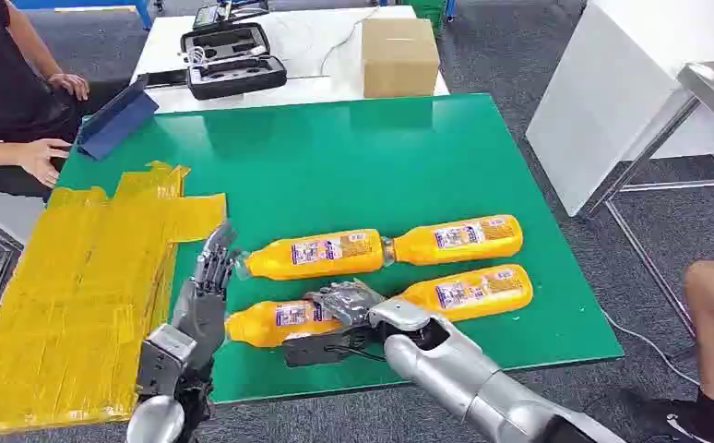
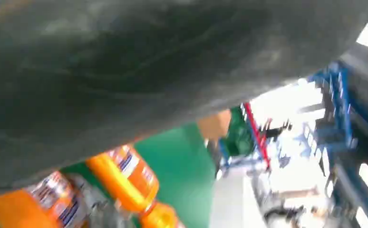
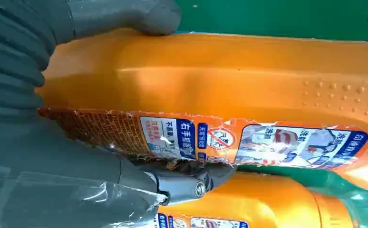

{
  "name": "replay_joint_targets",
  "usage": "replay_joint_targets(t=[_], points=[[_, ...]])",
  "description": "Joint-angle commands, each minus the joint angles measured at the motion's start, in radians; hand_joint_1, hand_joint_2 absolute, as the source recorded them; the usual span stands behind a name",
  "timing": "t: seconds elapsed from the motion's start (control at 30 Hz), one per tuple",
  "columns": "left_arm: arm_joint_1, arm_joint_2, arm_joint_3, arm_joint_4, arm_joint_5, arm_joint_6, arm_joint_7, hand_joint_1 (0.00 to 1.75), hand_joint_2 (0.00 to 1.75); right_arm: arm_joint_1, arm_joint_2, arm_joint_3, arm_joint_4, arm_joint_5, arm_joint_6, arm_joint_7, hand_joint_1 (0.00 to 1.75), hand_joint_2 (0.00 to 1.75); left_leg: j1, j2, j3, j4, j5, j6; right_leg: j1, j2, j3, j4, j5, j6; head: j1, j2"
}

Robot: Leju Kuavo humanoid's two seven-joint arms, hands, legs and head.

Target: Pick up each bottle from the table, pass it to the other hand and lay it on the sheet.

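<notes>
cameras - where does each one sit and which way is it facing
Head view: high on the body, looking down at the green table; both arms show.
Left wrist view: behind the left hand, blurred; its grey cover looms over orange bottles.
Right wrist view: behind the right hand, on the near-left bottle.
Shared: orange bottles, green table.

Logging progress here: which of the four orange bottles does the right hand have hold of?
The front left bottle: the right hand wraps it, the other three lie untouched.

Silver arms, dark grey fingers point(image 1: 213, 263)
</notes>
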Motion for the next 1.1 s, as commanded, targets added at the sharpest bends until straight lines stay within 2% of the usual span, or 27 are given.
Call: replay_joint_targets(t=[0.03,0.1,0.2,0.27,0.3,0.33,0.4,0.57,0.6,0.63,0.67,0.7,0.73,0.8,1.1], points=[[0.01,-0.069,0.126,-0.017,0.134,0.285,-0.058,0.0,0.0,0.197,-0.032,-0.019,-0.008,-0.065,-0.126,0.088,1.75,1.75,0.002,-0.004,0.004,-0.002,0.0,-0.001,0.002,-0.005,0.006,-0.003,-0.001,-0.001,0.0,0.0],[0.025,-0.066,0.146,-0.029,0.152,0.329,-0.06,0.0,0.0,0.271,-0.03,-0.093,-0.079,-0.121,-0.189,0.068,1.75,1.75,0.002,-0.005,0.005,-0.003,-0.001,-0.001,0.002,-0.006,0.008,-0.005,-0.001,-0.002,0.0,0.0],[0.061,-0.1,0.218,-0.085,0.242,0.42,-0.12,0.0,0.0,0.362,-0.016,-0.204,-0.24,-0.13,-0.296,0.022,1.75,1.75,0.002,-0.006,0.005,-0.001,-0.002,-0.001,0.003,-0.007,0.005,-0.003,-0.003,-0.002,0.0,0.0],[0.084,-0.101,0.242,-0.114,0.297,0.438,-0.111,0.0,0.0,0.408,-0.003,-0.252,-0.335,-0.114,-0.325,0.008,1.75,1.75,0.002,-0.003,0.007,0.0,-0.006,-0.001,0.002,-0.003,0.0,-0.001,-0.007,-0.003,0.0,0.0],[0.091,-0.093,0.25,-0.121,0.359,0.42,-0.076,0.0,0.0,0.454,0.035,-0.31,-0.401,-0.1,-0.368,-0.046,1.75,1.75,0.002,-0.003,0.009,0.0,-0.008,-0.001,0.002,-0.003,0.002,-0.001,-0.008,-0.004,0.001,0.0],[0.094,-0.081,0.247,-0.119,0.384,0.396,-0.058,0.0,1.75,0.474,0.05,-0.324,-0.451,-0.081,-0.37,-0.058,1.75,1.75,0.002,-0.001,0.009,-0.001,-0.009,-0.003,0.002,-0.001,0.001,-0.001,-0.007,-0.003,0.0,0.0],[0.104,-0.02,0.193,-0.076,0.478,0.22,0.073,0.0,1.75,0.493,0.025,-0.324,-0.54,-0.104,-0.417,-0.108,1.75,1.75,0.001,-0.001,0.008,0.0,-0.009,-0.003,0.002,-0.001,0.009,0.0,-0.007,-0.003,0.0,0.0],[0.099,-0.028,0.196,-0.042,0.482,0.207,0.054,0.0,1.75,0.496,0.013,-0.327,-0.554,-0.107,-0.419,-0.109,1.75,1.75,0.001,-0.004,0.003,0.0,-0.008,-0.003,0.002,-0.003,0.006,0.0,-0.007,-0.003,0.0,0.0],[0.1,0.023,0.151,-0.031,0.566,0.073,0.12,0.0,1.75,0.484,0.016,-0.321,-0.545,-0.133,-0.444,-0.165,1.75,1.75,0.001,-0.003,0.004,0.0,-0.009,-0.003,0.003,-0.002,0.006,0.0,-0.008,-0.003,0.0,0.0],[0.1,0.052,0.13,-0.008,0.647,-0.039,0.165,0.0,1.75,0.469,0.009,-0.306,-0.548,-0.134,-0.451,-0.175,1.75,1.75,0.001,-0.002,0.005,-0.001,-0.01,-0.003,0.003,-0.002,0.007,-0.001,-0.008,-0.003,0.0,0.0],[0.103,0.071,0.125,0.018,0.692,-0.097,0.184,0.0,1.75,0.456,0.007,-0.298,-0.55,-0.15,-0.454,-0.189,1.75,1.75,0.002,-0.001,0.008,0.0,-0.011,-0.003,0.003,-0.002,0.01,-0.001,-0.009,-0.004,0.0,0.0],[0.102,0.118,0.085,0.049,0.704,-0.202,0.195,0.0,1.75,0.436,0.002,-0.283,-0.552,-0.16,-0.454,-0.2,1.75,1.75,0.001,0.001,0.008,0.001,-0.012,-0.003,0.003,-0.001,0.009,0.0,-0.01,-0.004,0.0,0.0],[0.103,0.13,0.078,0.071,0.739,-0.267,0.207,0.0,1.75,0.424,0.0,-0.275,-0.554,-0.164,-0.455,-0.203,1.75,1.75,0.0,0.001,0.003,-0.002,-0.008,-0.003,0.001,0.0,0.004,0.0,-0.007,-0.003,0.0,0.0],[0.108,0.15,0.059,0.088,0.77,-0.366,0.206,0.0,1.75,0.405,-0.003,-0.261,-0.552,-0.167,-0.454,-0.203,1.75,1.75,0.0,0.001,0.003,-0.002,-0.007,-0.003,0.0,0.001,0.003,-0.001,-0.006,-0.003,0.0,0.0],[0.109,0.154,0.031,0.05,0.727,-0.42,0.21,0.0,1.75,0.402,-0.009,-0.26,-0.549,-0.174,-0.452,-0.207,1.75,1.75,0.001,0.0,0.0,-0.001,-0.008,-0.003,0.001,-0.001,0.002,0.0,-0.007,-0.003,0.0,0.0]])
